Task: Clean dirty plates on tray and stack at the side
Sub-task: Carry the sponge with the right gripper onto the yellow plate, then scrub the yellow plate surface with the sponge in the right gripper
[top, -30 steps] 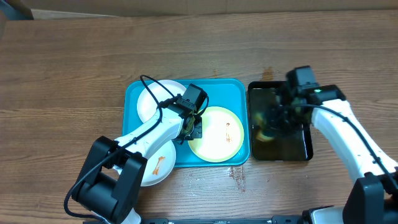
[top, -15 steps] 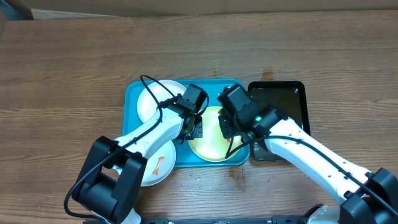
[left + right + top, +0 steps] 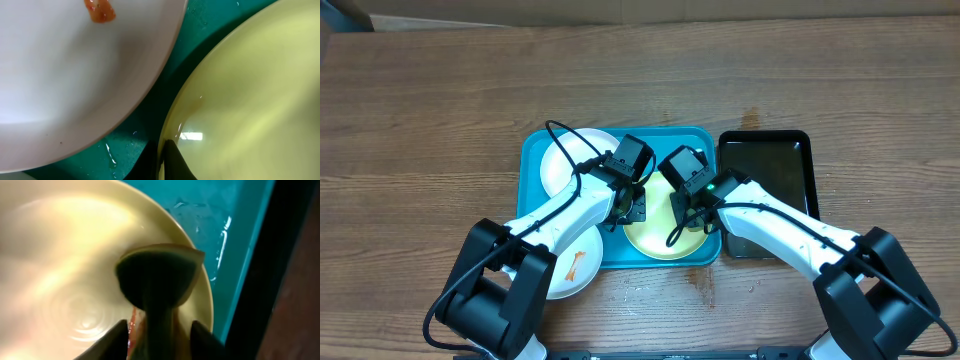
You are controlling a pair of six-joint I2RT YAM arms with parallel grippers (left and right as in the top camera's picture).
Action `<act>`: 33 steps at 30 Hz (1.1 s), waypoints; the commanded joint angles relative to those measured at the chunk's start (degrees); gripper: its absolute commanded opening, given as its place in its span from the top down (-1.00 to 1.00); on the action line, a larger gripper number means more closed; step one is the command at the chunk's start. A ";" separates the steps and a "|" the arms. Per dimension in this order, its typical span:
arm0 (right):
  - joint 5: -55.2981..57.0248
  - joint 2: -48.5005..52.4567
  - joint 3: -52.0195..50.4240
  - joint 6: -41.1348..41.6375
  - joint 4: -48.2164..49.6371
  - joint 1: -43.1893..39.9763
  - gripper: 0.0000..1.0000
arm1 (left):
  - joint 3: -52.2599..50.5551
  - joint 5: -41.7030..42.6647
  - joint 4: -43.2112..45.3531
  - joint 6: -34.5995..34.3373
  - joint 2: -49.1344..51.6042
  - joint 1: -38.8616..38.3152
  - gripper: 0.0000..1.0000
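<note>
The turquoise tray (image 3: pixel 695 140) holds a plain white plate (image 3: pixel 570 160) at its back left and the green-yellow rimmed plate (image 3: pixel 660 235) at its right. Another white plate (image 3: pixel 570 268) with an orange smear overhangs the tray's front left corner. My left gripper (image 3: pixel 632 205) is shut on the green-rimmed plate's left rim, seen in the left wrist view (image 3: pixel 167 160) next to a smeared white plate (image 3: pixel 75 75). My right gripper (image 3: pixel 685 208) is partly open around a sponge (image 3: pixel 160 275) pressed on the green-rimmed plate (image 3: pixel 60 255), beside an orange smear (image 3: pixel 132 325).
A smaller black tray (image 3: pixel 770 190) stands right of the turquoise tray, touching its edge; it also shows in the right wrist view (image 3: pixel 280 255). Water drops lie on the turquoise tray's floor (image 3: pixel 220 225). Wooden table (image 3: pixel 440 110) surrounds everything.
My right arm has swung left from the black tray with the sponge and now rests it on the green-rimmed plate. The left arm has not moved.
</note>
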 commanded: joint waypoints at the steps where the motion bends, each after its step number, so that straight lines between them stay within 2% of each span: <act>1: 0.35 -0.07 -0.39 0.70 -0.46 -0.04 0.07 | -0.48 -1.03 0.00 -0.50 1.01 0.22 0.92; 4: 0.35 -0.02 -0.94 0.70 -0.50 -0.04 0.13 | -0.48 -1.03 0.00 -0.52 1.01 0.22 0.92; 9: 0.35 0.68 -2.84 0.70 1.66 -0.04 0.10 | -0.48 -1.03 0.02 -0.52 1.01 0.22 0.92; 10: 0.37 1.11 -3.04 0.70 1.99 -0.04 0.16 | -0.48 -1.03 0.00 -0.50 1.01 0.22 0.92; 13: 2.80 2.36 -3.04 0.79 2.10 -0.07 0.78 | -0.48 -1.03 0.00 -0.52 1.01 0.22 0.92; 14: 3.78 2.54 -3.04 1.55 2.01 -0.07 0.93 | -0.48 -1.03 0.00 -0.52 1.01 0.22 0.92; 17: 3.08 2.71 -3.04 3.21 1.77 -0.07 0.93 | -0.48 -1.03 -0.04 -0.50 1.01 0.22 0.92; 23: -7.41 2.73 -3.91 5.05 2.45 -0.07 0.92 | -0.48 -1.03 0.00 -0.52 1.01 0.22 0.92; 33: -22.36 2.75 -7.48 7.78 9.40 -0.07 0.93 | -0.48 -1.03 0.22 -0.50 1.01 0.22 0.92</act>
